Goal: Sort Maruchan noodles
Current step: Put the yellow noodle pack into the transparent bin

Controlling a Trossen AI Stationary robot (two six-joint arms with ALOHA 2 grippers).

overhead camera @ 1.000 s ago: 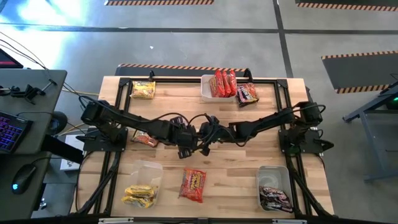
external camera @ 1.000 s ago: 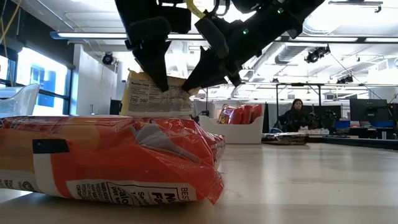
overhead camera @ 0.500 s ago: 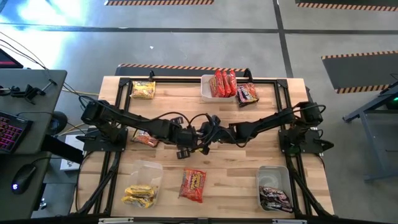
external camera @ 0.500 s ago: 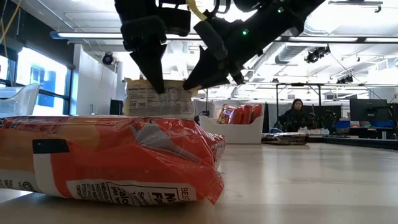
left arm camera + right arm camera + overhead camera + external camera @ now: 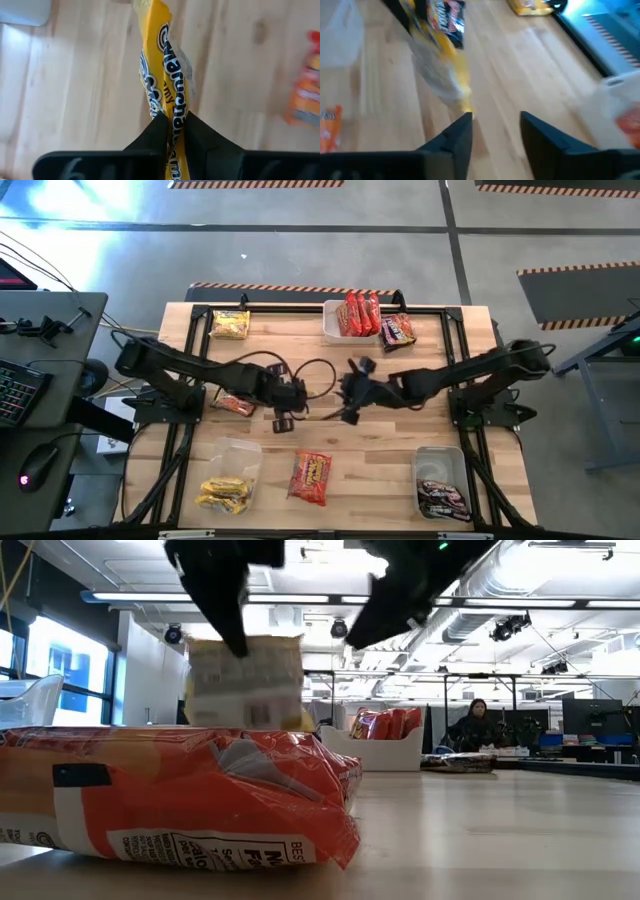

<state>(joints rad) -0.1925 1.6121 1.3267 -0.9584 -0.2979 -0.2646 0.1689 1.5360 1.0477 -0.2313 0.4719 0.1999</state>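
Holding yellow packet (image 5: pixel 170 95) edgewise, left gripper (image 5: pixel 174 131) jaws clamped; right gripper (image 5: pixel 496 131) jaws apart, empty.

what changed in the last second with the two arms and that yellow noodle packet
A handover: the left gripper closed its fingers on the yellow packet, while the right gripper opened, let go and drew back toward its own side. The other packets and the tubs stayed put.

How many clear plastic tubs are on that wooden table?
2: one clear rectangular plastic tub near-left, one near-right. None looks hidden.
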